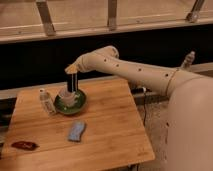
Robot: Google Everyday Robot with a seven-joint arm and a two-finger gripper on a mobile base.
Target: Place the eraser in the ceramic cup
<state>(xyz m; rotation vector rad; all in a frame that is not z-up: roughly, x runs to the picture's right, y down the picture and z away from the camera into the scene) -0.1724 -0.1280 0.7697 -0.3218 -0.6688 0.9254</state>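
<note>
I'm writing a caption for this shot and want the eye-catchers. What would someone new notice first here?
First the long beige arm reaching in from the right, its gripper holding the eraser upright above the ceramic cup on the green saucer at the wooden table's back left. Then the small things around: a clear bottle left of the saucer, a light blue piece in front, a dark red object at the front left edge.
</note>
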